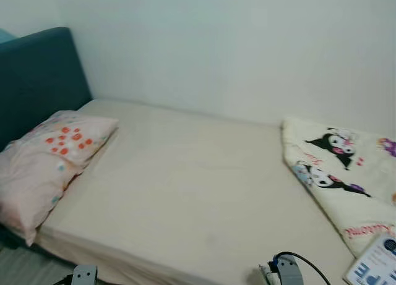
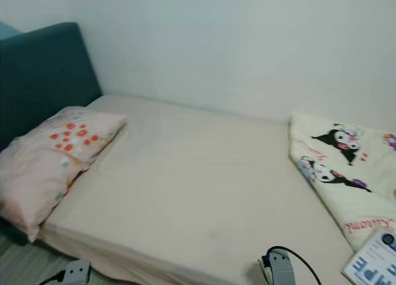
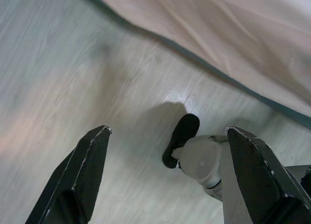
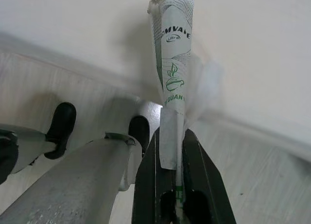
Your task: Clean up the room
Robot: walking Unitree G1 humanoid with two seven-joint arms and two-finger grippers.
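My right gripper (image 4: 173,147) is shut on a crumpled white wrapper (image 4: 171,54) with green print, which sticks out past the fingertips, held up at the bed's edge. My left gripper (image 3: 167,130) is open with nothing between its fingers, above the floor beside the bed's edge. Both wrists show at the bottom of the eye views, the left wrist (image 1: 84,276) by the bed's near corner and the right wrist (image 1: 286,269) over the mattress edge.
A bed with a cream sheet (image 1: 185,180) stands ahead against a white wall. A pink spotted pillow (image 1: 43,161) lies by the teal headboard (image 1: 31,75). A folded cartoon-print blanket (image 1: 340,167) and a white pack with blue lettering (image 1: 376,266) lie at the right. My feet (image 3: 182,136) stand below.
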